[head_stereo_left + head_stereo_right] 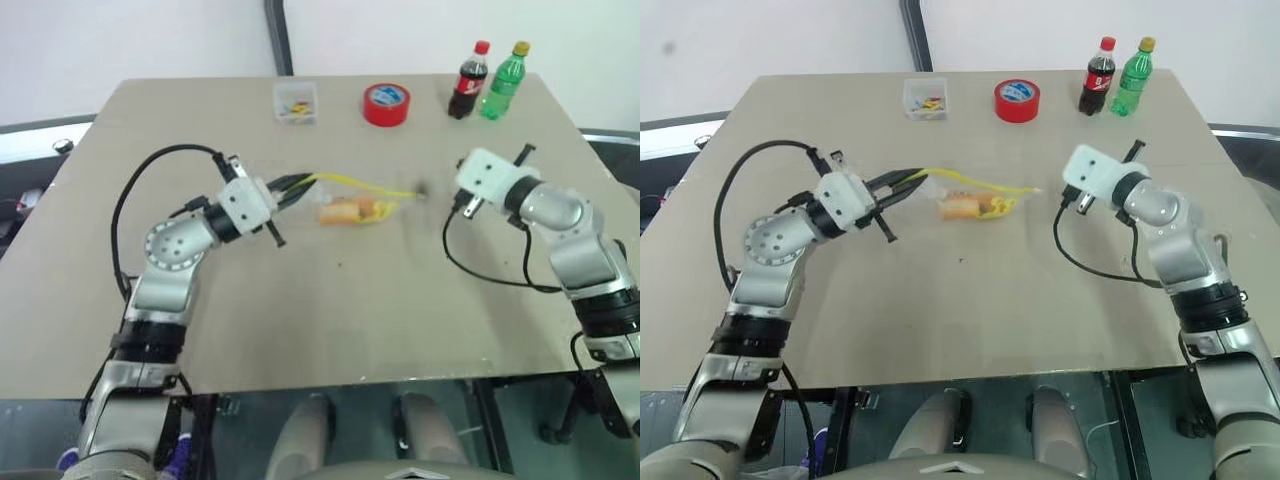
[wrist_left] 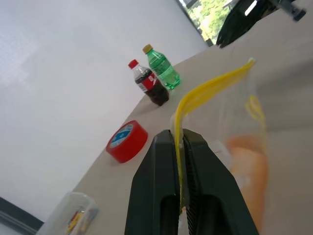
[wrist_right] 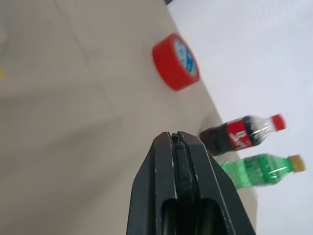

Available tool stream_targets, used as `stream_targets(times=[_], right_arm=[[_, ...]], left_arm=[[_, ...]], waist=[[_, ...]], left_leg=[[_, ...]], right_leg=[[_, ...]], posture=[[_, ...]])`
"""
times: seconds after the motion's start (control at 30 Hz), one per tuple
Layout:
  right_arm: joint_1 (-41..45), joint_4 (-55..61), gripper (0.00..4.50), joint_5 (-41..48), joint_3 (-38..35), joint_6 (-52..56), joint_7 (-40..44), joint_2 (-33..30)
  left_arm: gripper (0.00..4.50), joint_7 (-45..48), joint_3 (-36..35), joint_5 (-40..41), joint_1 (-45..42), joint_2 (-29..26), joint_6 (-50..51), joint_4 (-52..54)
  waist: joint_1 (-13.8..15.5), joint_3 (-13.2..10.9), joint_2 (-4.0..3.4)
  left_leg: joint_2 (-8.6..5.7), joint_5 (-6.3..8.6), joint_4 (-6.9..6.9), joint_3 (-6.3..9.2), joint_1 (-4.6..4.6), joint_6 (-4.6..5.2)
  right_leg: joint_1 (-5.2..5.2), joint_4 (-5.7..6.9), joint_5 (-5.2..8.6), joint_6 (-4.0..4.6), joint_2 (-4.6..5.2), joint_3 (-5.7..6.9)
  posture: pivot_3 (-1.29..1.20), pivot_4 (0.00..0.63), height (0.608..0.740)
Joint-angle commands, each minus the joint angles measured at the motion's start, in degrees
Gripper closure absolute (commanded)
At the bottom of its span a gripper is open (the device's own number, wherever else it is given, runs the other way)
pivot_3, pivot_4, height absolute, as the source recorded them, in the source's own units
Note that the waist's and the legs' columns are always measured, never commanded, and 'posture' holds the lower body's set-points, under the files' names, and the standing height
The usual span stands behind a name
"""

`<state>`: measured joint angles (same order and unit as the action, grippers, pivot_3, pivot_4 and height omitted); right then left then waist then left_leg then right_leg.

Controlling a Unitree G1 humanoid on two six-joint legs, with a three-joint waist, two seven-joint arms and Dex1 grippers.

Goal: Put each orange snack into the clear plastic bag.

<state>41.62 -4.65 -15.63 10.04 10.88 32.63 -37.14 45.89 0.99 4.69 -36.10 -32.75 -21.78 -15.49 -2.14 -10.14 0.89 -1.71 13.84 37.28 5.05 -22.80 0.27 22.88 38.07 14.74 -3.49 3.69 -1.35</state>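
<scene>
Left wrist view: left gripper (image 2: 182, 147) pinches the yellow seal strip (image 2: 205, 90) of the bag (image 1: 350, 205), held over the table (image 1: 330, 310) with the snacks (image 1: 348, 210) inside. Film looks limp and slippery; the stiffer strip grips best. Right gripper (image 3: 177, 147) is closed, empty.

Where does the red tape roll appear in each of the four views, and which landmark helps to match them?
Left eye view: red tape roll at the table's far edge, middle.
Right eye view: same place, between the small clear box and the cola bottle.
Left wrist view: it lies beyond the closed left gripper.
Right wrist view: it lies beyond the shut right gripper.
Shared landmark: the cola bottle beside the green bottle.
</scene>
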Motion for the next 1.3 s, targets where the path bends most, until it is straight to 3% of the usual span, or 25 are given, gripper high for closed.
stream_targets(times=[0.03,0.27,0.37,0.5,1.3], right_arm=[[1.8,2.8,4.45,0.8,-3.9,0.7,-0.6,-1.1],[-3.5,12.0,4.45,8.7,-6.9,8.1,6.3,-1.2],[-6.3,15.8,3.55,10.7,-7.2,10.4,7.9,-1.1],[-9.0,19.1,1.72,10.2,-5.0,11.4,7.0,0.2],[-5.0,5.9,1.72,9.2,3.3,1.5,9.2,6.8]], left_arm=[[4.50,0.0,-0.4,0.9,-4.7,0.6,-0.4,-3.1],[4.50,1.4,1.4,-0.5,-11.8,3.3,-1.8,-11.1],[4.50,2.0,1.9,-0.5,-12.9,4.2,-3.0,-12.9],[4.50,2.9,2.2,-0.2,-12.2,4.7,-3.8,-12.3],[4.50,3.3,-2.8,4.9,3.1,-0.5,-1.2,5.0]], waist=[[0.0,0.0,0.00],[0.2,0.0,0.02],[0.1,0.0,0.01],[-0.3,0.0,0.01],[-0.2,0.0,0.01]], left_leg=[[0.00,0.00,0.00,-0.01,-0.01,0.00],[-0.02,-0.11,0.02,0.02,-0.42,-0.19],[-0.04,-0.11,0.12,-0.03,-0.63,-0.20],[-0.03,-0.13,0.23,0.00,-0.91,-0.22],[-0.02,-0.14,0.38,0.07,-0.85,-0.23]], right_leg=[[0.00,-0.01,0.00,0.00,0.00,0.00],[0.31,-0.09,0.00,-0.01,0.04,0.01],[0.43,-0.07,0.00,-0.01,0.04,0.16],[0.80,0.11,-0.01,-0.01,0.04,0.05],[0.86,0.40,-0.01,-0.01,0.04,-0.04]], posture=[[0.00,0.150,0.740],[0.00,0.150,0.740],[0.00,0.150,0.740],[0.00,0.150,0.740],[0.00,0.150,0.740]])
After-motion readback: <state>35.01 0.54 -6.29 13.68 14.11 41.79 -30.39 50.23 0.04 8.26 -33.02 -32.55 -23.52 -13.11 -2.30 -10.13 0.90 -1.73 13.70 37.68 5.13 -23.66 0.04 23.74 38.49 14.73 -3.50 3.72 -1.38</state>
